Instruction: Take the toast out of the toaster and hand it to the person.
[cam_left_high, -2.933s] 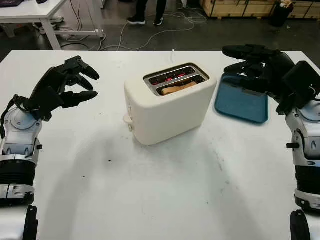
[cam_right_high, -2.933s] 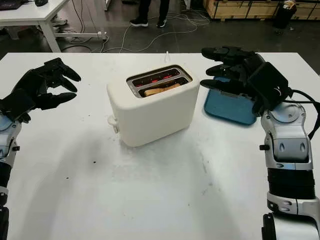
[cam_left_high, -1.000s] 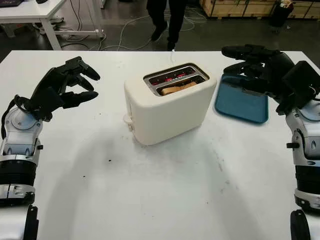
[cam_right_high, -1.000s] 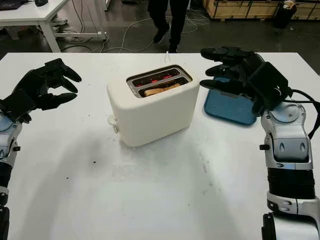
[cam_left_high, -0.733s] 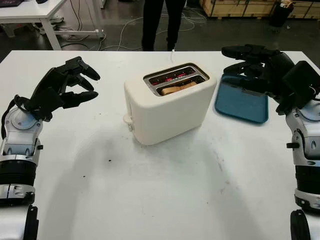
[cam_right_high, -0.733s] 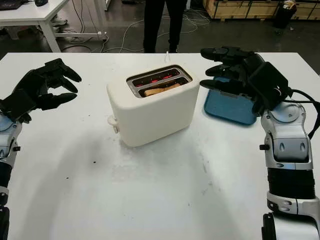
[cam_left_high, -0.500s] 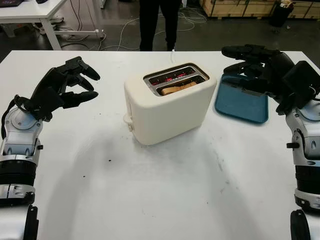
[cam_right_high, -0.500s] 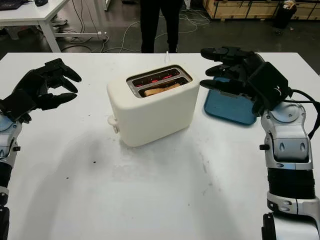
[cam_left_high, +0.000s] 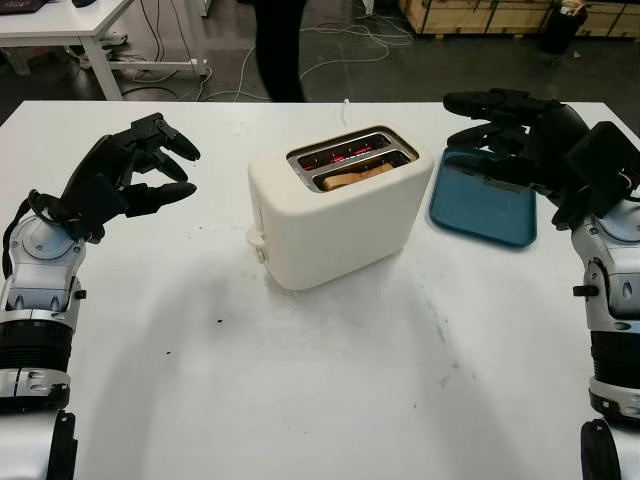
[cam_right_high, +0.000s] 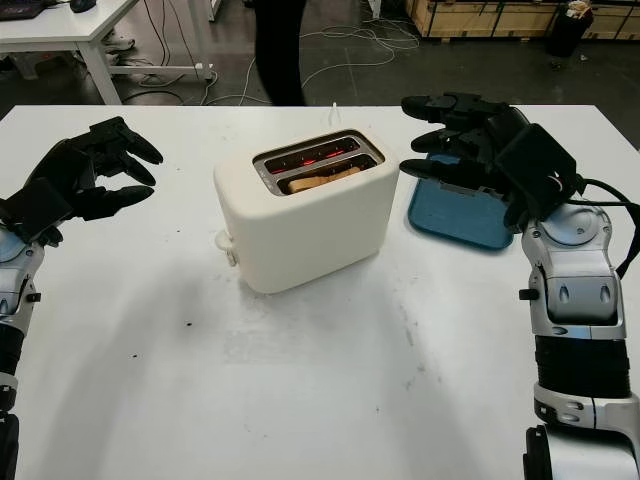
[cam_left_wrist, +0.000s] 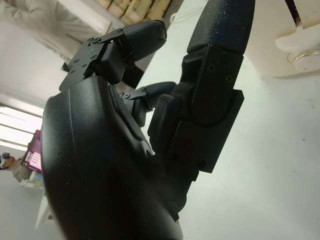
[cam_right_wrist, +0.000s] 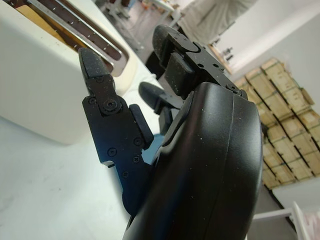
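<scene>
The toaster (cam_left_high: 338, 215) stands mid-surface (cam_left_high: 320, 400), and the toast (cam_left_high: 356, 176) sits low in the slot nearer the robot, only its top edge showing. The slot behind it glows red, so the elements look live.

The left robot hand (cam_left_high: 128, 178) hangs open well to the left of the toaster, holding nothing. The right robot hand (cam_left_high: 505, 135) hangs open just right of the toaster, above a blue tray (cam_left_high: 482, 208), also holding nothing.

Risks, as I judge them:
- The toast offers little to pinch; thick fingers may slip off or crush and tear it.
- Fingers reaching into the slot could touch hot metal or jam against the wire guides.
- A sideways pull could tip or slide the toaster, since neither hand steadies it.
- A person's legs (cam_left_high: 278, 45) stand beyond the toaster; a long reach across could drop the toast.
</scene>
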